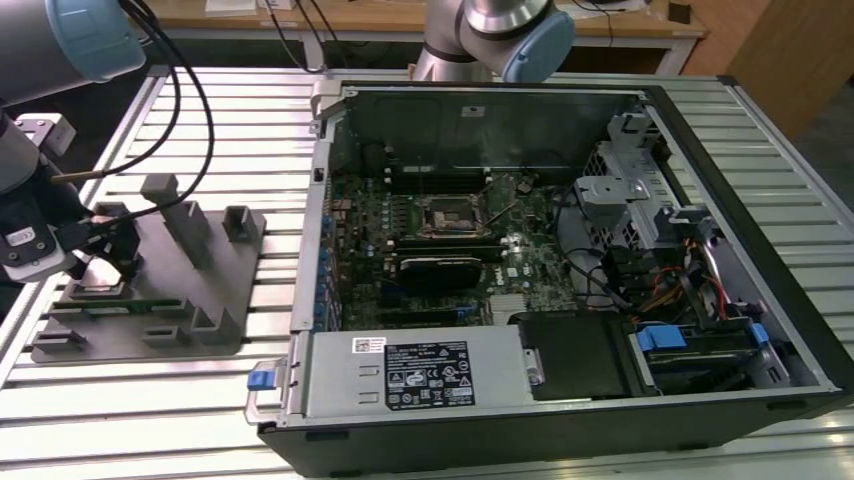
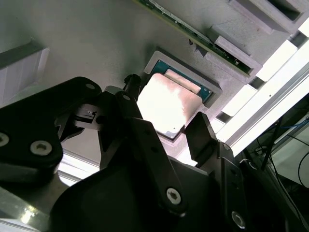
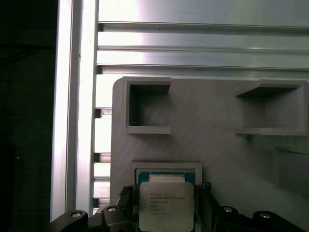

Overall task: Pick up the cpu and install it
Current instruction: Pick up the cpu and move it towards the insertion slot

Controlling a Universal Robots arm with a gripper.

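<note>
Above the grey tray [image 3: 203, 130], the pincer [image 3: 167, 195] flanks the cpu [image 3: 166, 210].

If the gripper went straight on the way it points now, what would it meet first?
Most likely the cpu, which lies in its pocket on the grey tray, directly ahead of the gripper in the second wrist view. How much gap there is between them is unclear.

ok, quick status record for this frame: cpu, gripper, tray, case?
cpu: at its recess in the grey tray, apparently lifted slightly
gripper: shut on the cpu, one finger at each of two opposite sides
grey tray: on the slatted table, exterior view's left
computer case: open, motherboard exposed
install: not yet done
</note>
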